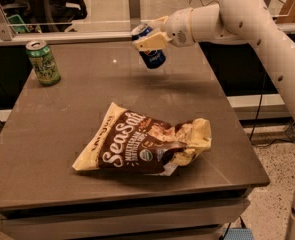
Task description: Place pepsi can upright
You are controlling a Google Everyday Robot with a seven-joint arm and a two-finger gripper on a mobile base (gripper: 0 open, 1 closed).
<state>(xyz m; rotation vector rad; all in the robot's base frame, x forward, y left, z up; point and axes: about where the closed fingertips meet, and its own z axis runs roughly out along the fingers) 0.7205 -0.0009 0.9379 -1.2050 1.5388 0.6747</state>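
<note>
The pepsi can [152, 54] is dark blue with a silver top. It hangs in the air above the far middle of the table [87, 99], nearly upright, its top leaning a little to the left. My gripper [149, 34] is shut on the can's upper part, reaching in from the right. The can's shadow lies on the table just below and to the right of it.
A green can [43, 63] with yellowish print stands upright at the table's far left. A brown and cream "Sea Salt" snack bag [144, 145] lies across the middle front. A glass partition with metal posts [134, 4] runs behind the table's far edge.
</note>
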